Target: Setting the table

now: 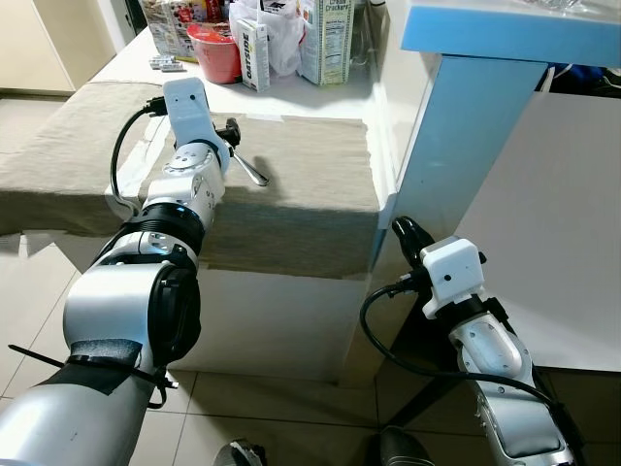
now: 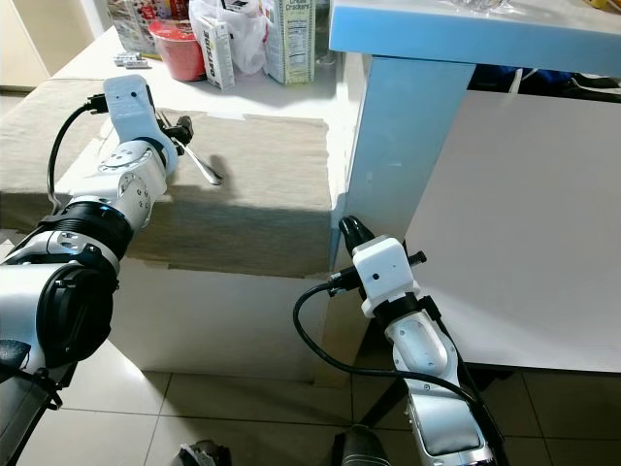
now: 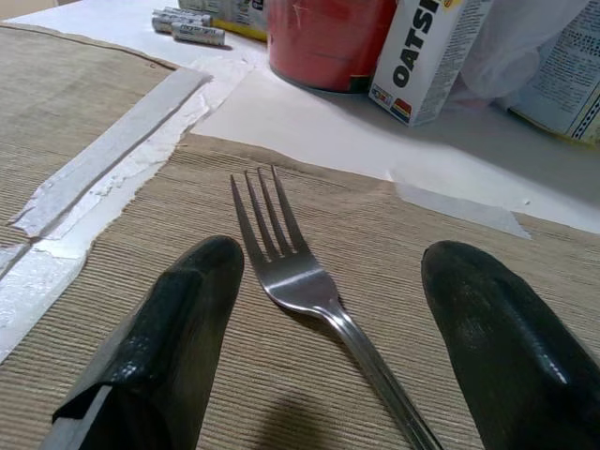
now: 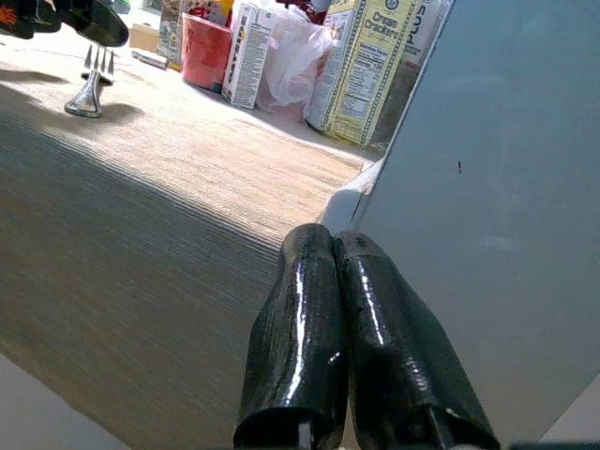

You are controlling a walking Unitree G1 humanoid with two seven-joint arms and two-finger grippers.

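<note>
A steel fork (image 3: 300,272) lies flat on the tan woven placemat (image 1: 310,184), tines pointing toward the back of the white table. My left gripper (image 3: 335,255) is open just above the mat. One black finger (image 3: 178,319) stands on each side of the fork's neck, and neither touches it. From the head the fork's handle (image 1: 254,173) sticks out to the right of the left gripper (image 1: 231,144). My right gripper (image 1: 406,233) is shut on nothing, low beside the mat's hanging front corner and the blue post (image 1: 456,136).
At the back of the table stand a red cup (image 1: 217,53), an Oatside carton (image 1: 254,53), a plastic bag (image 1: 283,41) and a cracker box (image 1: 330,39), with small batteries (image 1: 167,64) to their left. A blue shelf (image 1: 505,34) and a white panel (image 1: 553,223) are at the right.
</note>
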